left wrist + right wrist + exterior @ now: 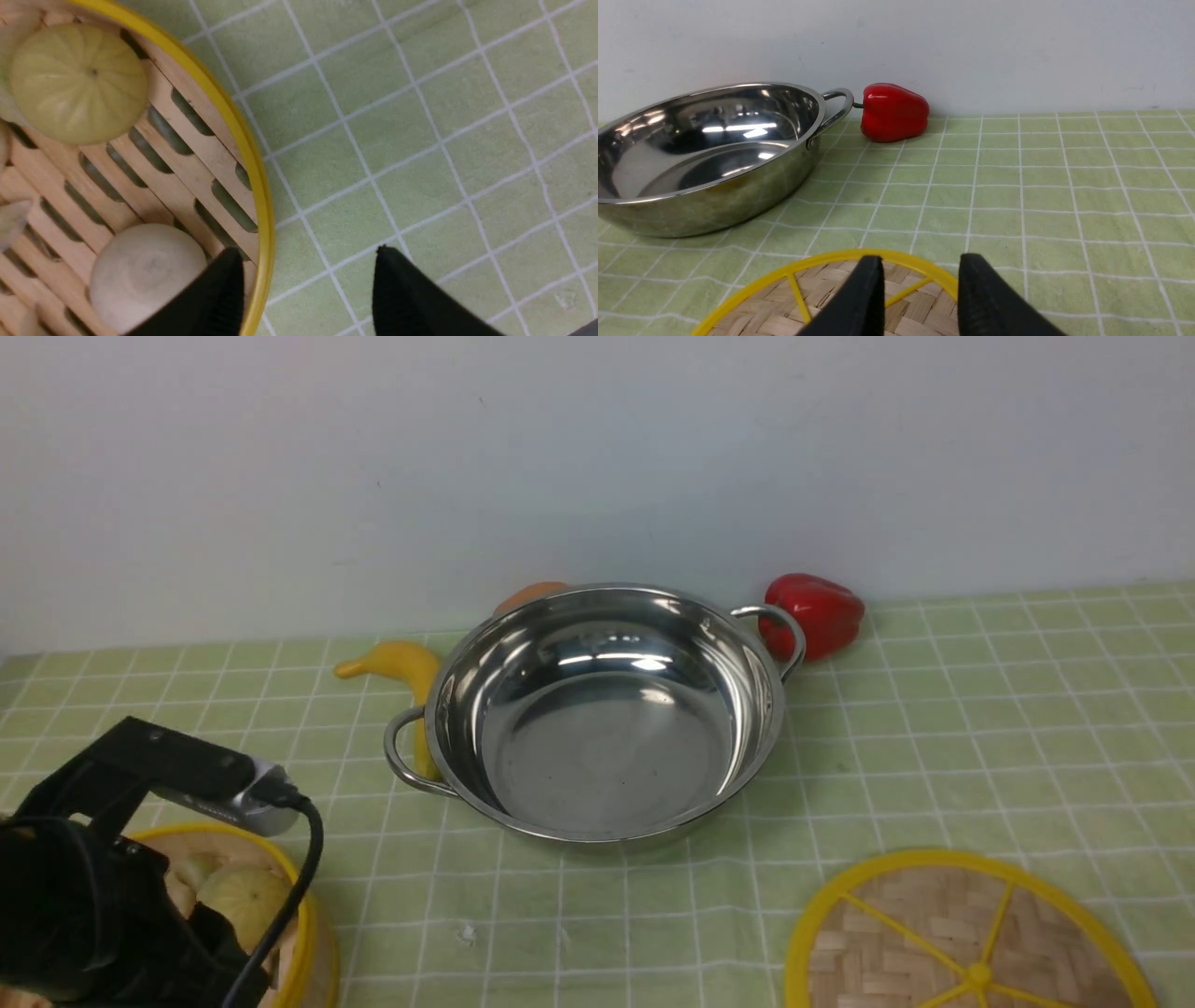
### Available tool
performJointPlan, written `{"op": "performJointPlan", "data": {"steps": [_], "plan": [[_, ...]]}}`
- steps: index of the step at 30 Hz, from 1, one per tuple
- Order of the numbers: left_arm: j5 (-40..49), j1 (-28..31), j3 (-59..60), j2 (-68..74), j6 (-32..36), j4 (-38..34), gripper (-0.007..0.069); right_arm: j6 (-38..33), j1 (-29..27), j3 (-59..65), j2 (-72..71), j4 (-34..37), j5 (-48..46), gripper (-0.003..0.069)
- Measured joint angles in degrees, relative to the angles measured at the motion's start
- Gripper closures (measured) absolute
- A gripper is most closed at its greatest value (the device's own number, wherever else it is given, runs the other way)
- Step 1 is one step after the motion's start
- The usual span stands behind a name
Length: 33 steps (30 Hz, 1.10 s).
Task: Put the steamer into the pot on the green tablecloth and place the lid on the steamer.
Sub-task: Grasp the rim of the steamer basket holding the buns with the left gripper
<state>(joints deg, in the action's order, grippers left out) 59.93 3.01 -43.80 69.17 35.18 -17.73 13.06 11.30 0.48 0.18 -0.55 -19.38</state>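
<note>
Nearest, the left pincer (306, 254) stands open above the rim of the steamer (254, 177), holding nothing; the right pincer (920, 261) hangs open above the lid (761, 312). Grasping step: next, clamp that rim, then lift toward the empty pot (742, 709) beyond.

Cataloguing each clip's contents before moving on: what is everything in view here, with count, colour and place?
pot: one, shiny steel, mid-cloth, empty
steamer: one, bamboo with yellow rim, near left
buns: two clear, one pale green, one white, inside the steamer; others cut off
lid: one, woven bamboo, yellow rim and spokes, near right, flat on the cloth
pepper: one, red, beyond the pot's right handle
banana-shaped fruit: one, yellow, by the pot's left handle
orange thing: one, mostly hidden behind the pot
tablecloth: one, pale green, white grid, under everything
left gripper: one, black, open, above the steamer's rim
right gripper: one, black, open, above the lid's edge
</note>
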Motion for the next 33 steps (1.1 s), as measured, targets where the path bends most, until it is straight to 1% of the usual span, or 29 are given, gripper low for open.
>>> {"op": "performJointPlan", "data": {"steps": [3,7,9,18,26,28,29,30,32,33], "plan": [[-0.5,0.0,-0.1,3.2,0.1,-0.6,0.0184,0.0,0.0,0.0,0.0,0.0,0.0,0.0416],[-1.9,0.0,-0.3,7.0,0.2,-1.7,0.0168,0.0,0.0,0.0,0.0,0.0,0.0,0.0416],[-2.2,0.0,-0.3,9.1,0.3,-1.6,0.0176,0.0,0.0,0.0,0.0,0.0,0.0,0.0416],[-5.0,0.0,-0.4,17.6,0.4,-1.3,0.0262,0.0,0.0,0.0,0.0,0.0,0.0,0.0416],[-7.9,-0.1,-0.4,24.2,0.4,-1.1,0.0271,0.0,0.0,0.0,0.0,0.0,0.0,0.0416],[-7.9,-0.1,-0.7,25.0,-0.2,-1.1,0.0305,0.0,0.0,0.0,0.0,0.0,0.0,0.0416],[-7.9,-0.1,-0.8,25.1,-0.3,-1.1,0.0311,0.0,0.0,0.0,0.0,0.0,0.0,0.0416],[-7.9,-0.1,-0.9,25.2,-1.4,-1.0,0.0389,0.0,0.0,0.0,0.0,0.0,0.0,0.0416],[-7.4,-0.2,-0.8,25.6,-2.4,-1.4,0.0522,0.0,0.0,0.0,0.0,0.0,0.0,0.0416],[-6.9,-0.3,-0.9,25.7,-2.7,-1.3,0.0554,0.0,0.0,0.0,0.0,0.0,0.0,0.0416]]}}
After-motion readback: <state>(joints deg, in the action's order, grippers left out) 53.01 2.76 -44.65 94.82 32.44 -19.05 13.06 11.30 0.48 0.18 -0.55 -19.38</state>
